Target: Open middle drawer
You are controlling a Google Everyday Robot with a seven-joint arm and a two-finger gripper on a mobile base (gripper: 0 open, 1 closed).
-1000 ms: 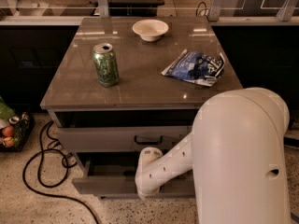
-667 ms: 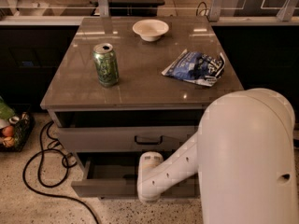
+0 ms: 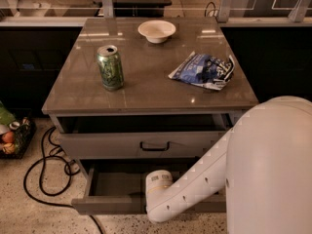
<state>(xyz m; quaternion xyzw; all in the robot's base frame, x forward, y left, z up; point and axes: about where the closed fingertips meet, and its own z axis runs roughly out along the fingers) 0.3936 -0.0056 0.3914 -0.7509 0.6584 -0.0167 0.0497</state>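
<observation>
Camera view shows me the wide grey-taupe middle drawer [image 3: 109, 204] standing well out beneath the black-handled top drawer [image 3: 107, 145]. My gripper [image 3: 158, 182] sits at its front centre; whether it grips anything, I cannot tell. I judge the drawer rigid, light and free-sliding, best held at its centre handle.
</observation>
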